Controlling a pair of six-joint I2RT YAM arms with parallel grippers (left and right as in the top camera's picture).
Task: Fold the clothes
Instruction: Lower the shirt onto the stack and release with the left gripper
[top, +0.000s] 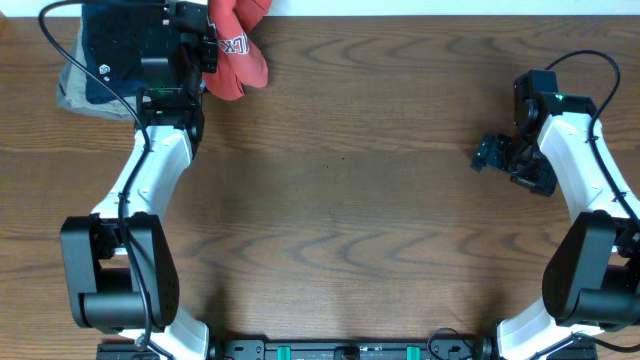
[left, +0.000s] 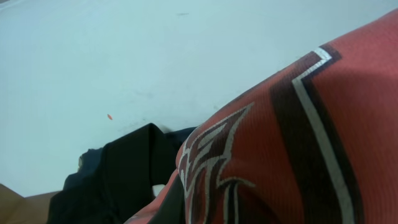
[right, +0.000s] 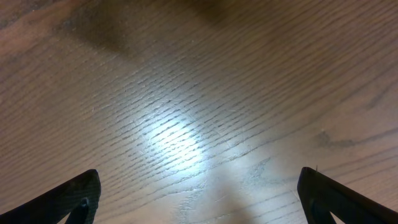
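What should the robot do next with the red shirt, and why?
Probably drag the red T-shirt toward the bare middle of the table. The left gripper seems shut on it, and it hangs bunched from that raised gripper at the far edge beside dark folded clothes, too crumpled to fold. The right gripper is open over bare wood.

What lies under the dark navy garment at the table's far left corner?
A khaki-grey garment shows beneath the navy garment, poking out at its left and lower edges. The rest of it is covered, so its full extent cannot be seen.
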